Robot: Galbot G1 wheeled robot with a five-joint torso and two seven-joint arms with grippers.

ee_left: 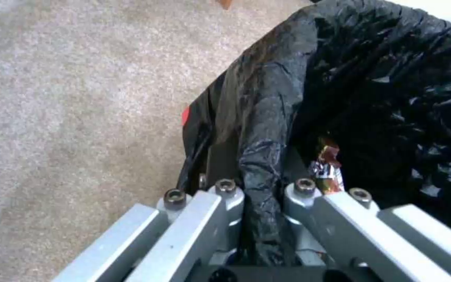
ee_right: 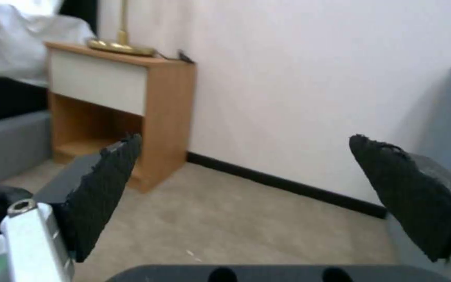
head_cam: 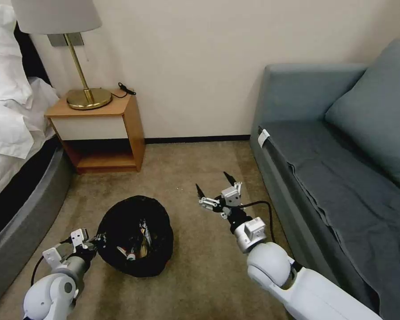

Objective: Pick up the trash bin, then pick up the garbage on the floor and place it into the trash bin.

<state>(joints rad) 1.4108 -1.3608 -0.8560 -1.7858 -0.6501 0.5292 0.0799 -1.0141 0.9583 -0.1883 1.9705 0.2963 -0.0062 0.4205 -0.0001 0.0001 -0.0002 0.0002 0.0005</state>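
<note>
Carpeted floor (head_cam: pixel 200 160) between the bed (head_cam: pixel 18 213) and the sofa (head_cam: pixel 342 178) is carrying your trash bin (head_cam: pixel 135 235), which is tilting its mouth up and toward the robot, likely because your left pincer (head_cam: pixel 95 242) is gripping its left rim, while your right pincer (head_cam: pixel 218 189) is hanging wide and empty beside the sofa. From the left wrist you're seeing that pincer (ee_left: pixel 264 192) clamping a fold of the bag-lined rim (ee_left: pixel 267 129), wrappers (ee_left: pixel 327 168) lying inside. From the right wrist, your pincer (ee_right: pixel 246 196) is gaping toward the nightstand (ee_right: pixel 126 102) and wall.
</note>
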